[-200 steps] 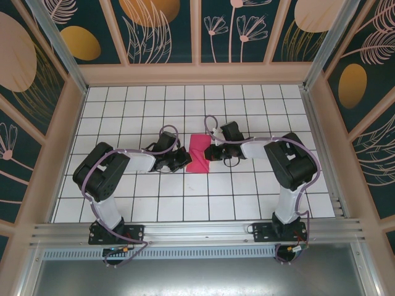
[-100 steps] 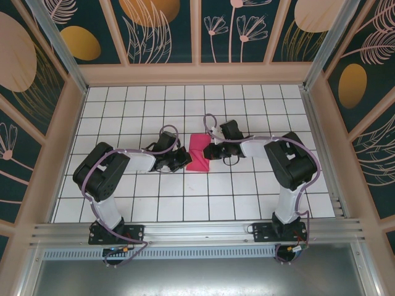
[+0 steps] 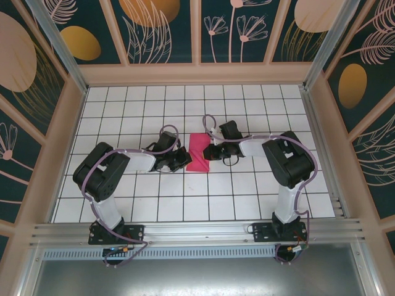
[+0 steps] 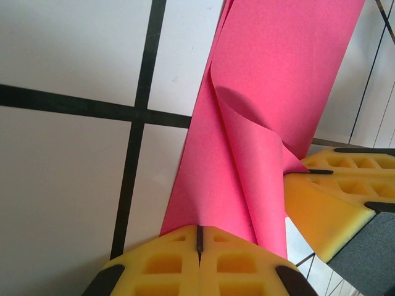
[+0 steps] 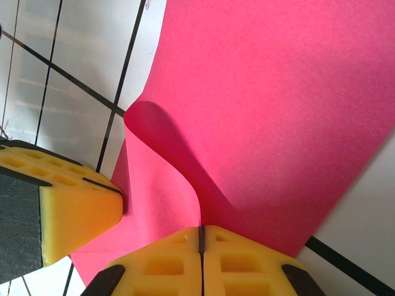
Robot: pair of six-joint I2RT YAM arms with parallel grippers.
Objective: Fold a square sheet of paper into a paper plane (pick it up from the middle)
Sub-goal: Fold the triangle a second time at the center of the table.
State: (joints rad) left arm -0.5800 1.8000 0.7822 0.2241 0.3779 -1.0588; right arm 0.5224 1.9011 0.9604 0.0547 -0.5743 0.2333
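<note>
We see the square sheet of paper (image 3: 199,153), magenta-pink and partly folded, lying mid-way across the tiled table (image 3: 123,203) between the two grippers. The left gripper (image 4: 199,237) is closed tight on its left side. The right gripper (image 5: 201,237) pinches the right side likewise, and a loose flap curls up between them.

I count one pink sheet of paper (image 3: 199,153) and one gridded tabletop (image 3: 247,191). I have two arms, left arm (image 3: 102,176) and right arm (image 3: 287,163), so two hands: my left hand (image 3: 184,159) at the sheet's nine o'clock, my right hand (image 3: 211,151) at three. Each carries two yellow fingers (image 4: 160,265), four altogether.
</note>
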